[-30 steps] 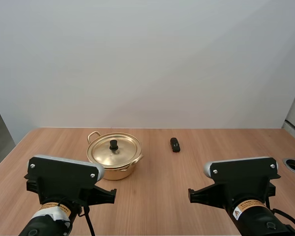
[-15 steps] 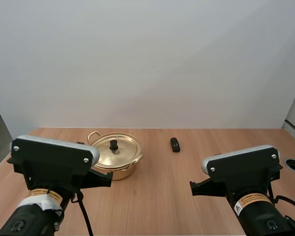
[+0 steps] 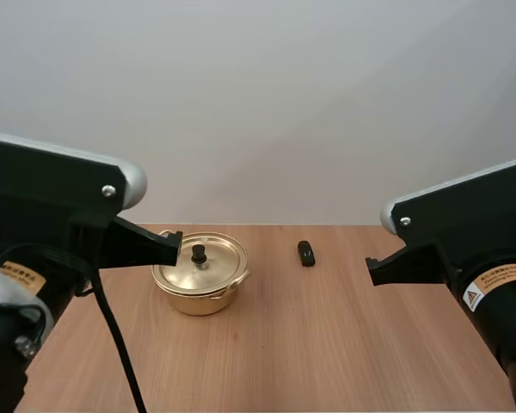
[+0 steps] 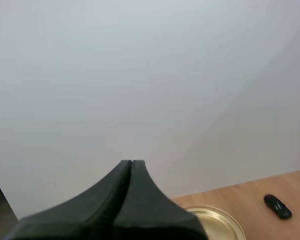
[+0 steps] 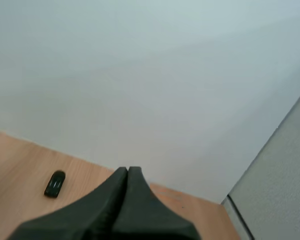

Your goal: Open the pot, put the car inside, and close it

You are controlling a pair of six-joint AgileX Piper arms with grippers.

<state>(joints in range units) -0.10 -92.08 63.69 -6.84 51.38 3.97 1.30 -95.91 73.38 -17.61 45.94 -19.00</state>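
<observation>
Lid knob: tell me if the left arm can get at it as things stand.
Probably yes. The knob stands bare atop the lid of the pot, and the car sits apart to its right. The left gripper is shut, though, so it would need to open first.

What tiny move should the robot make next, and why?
Probably lower the left gripper toward the black knob of the lid and open it there. The lid sits on the golden pot, so it must come off before the black car, lying on the table beside the pot, can go in. That gripper and the right gripper are shut on nothing.
</observation>
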